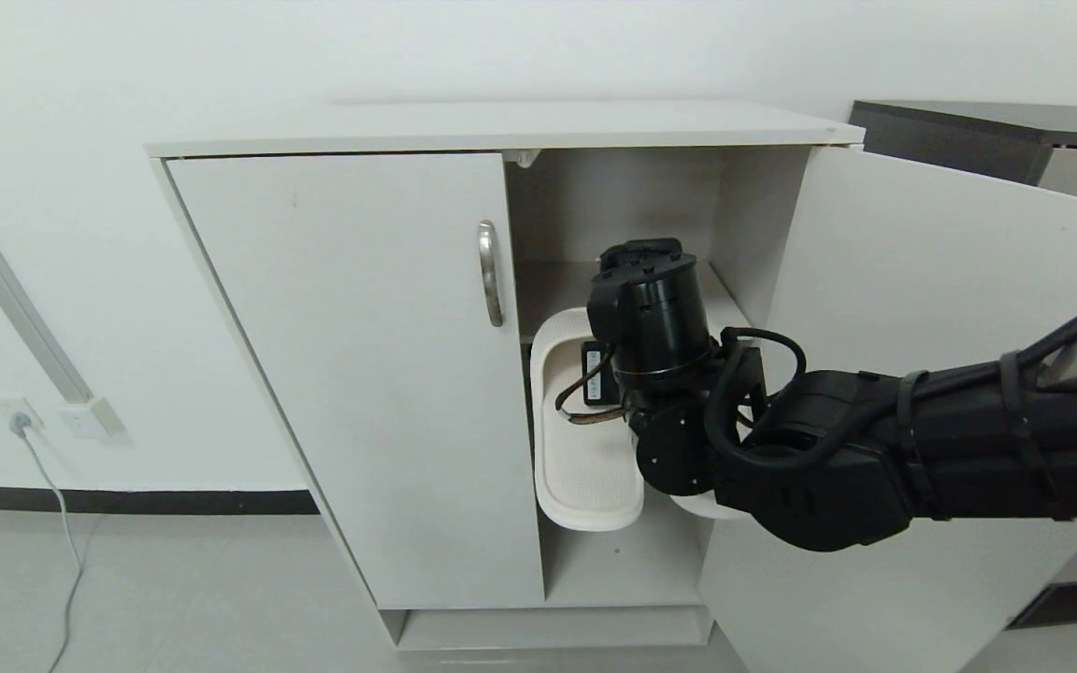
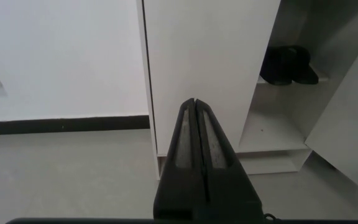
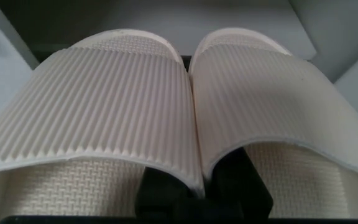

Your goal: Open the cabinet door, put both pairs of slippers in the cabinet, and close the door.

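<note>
Cabinet [image 1: 501,126]: white, two doors, standing on the floor against the wall. Left door [image 1: 351,374] is shut, with its metal handle [image 1: 490,273] at the inner edge. Right door [image 1: 922,280] is swung wide open to the right, exposing the right half of the interior.

Right tool [image 3: 202,190]: clenched on the cream slippers [image 1: 585,458]. In the right wrist view I see the dark fingers [image 3: 166,193] under the ribbed straps, pinching the two inner edges together so the pair sits side by side and touching. From the head view the right arm comes in from the right, with its wrist in front of the open half of the cabinet. The slippers point toes-in towards the far wall and are still held in the air in front of the opening. The wrist covers most of the right-hand slipper.

Black slippers [image 2: 289,65]: already inside, side by side on a shelf in the open right half, with one compartment below them.

Left tool [image 2: 194,109]: fingers pressed together with nothing between them. It is held low, well apart from the cabinet on the near side, pointing towards the shut left door.

Wall socket [image 1: 20,416] with a cable running down to the floor, left of the cabinet.
</note>
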Robot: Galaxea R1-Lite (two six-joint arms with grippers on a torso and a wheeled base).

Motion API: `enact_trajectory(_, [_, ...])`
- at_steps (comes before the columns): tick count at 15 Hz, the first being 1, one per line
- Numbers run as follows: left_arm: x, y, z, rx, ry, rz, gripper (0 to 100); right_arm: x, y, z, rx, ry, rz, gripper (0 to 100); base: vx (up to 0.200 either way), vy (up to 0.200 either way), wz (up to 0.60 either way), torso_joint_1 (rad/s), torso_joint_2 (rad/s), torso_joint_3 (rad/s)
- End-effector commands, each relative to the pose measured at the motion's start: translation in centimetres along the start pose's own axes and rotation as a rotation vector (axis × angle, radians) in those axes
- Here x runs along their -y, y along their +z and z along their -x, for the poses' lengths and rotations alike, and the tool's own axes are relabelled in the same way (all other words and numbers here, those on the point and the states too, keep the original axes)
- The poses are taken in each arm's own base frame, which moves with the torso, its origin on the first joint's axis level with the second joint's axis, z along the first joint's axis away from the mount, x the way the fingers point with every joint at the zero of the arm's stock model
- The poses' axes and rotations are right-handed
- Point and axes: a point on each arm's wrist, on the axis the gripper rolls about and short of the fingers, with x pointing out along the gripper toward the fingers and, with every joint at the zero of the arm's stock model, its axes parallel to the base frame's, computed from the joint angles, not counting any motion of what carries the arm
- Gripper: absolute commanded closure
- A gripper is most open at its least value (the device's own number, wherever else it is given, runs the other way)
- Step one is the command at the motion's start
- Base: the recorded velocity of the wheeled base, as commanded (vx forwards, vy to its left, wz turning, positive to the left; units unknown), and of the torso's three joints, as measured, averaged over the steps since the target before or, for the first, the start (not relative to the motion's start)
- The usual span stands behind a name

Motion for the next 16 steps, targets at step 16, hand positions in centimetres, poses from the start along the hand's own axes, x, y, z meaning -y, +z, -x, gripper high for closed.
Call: enact_trajectory(16, [0.0, 0.0, 0.0, -0.002, 0.003, 0.003, 100, 0.3, -0.2, -4.9, 0.004, -0.028, 0.022, 100, 0.038, 0.0, 0.0, 0.0, 0.0, 0.0])
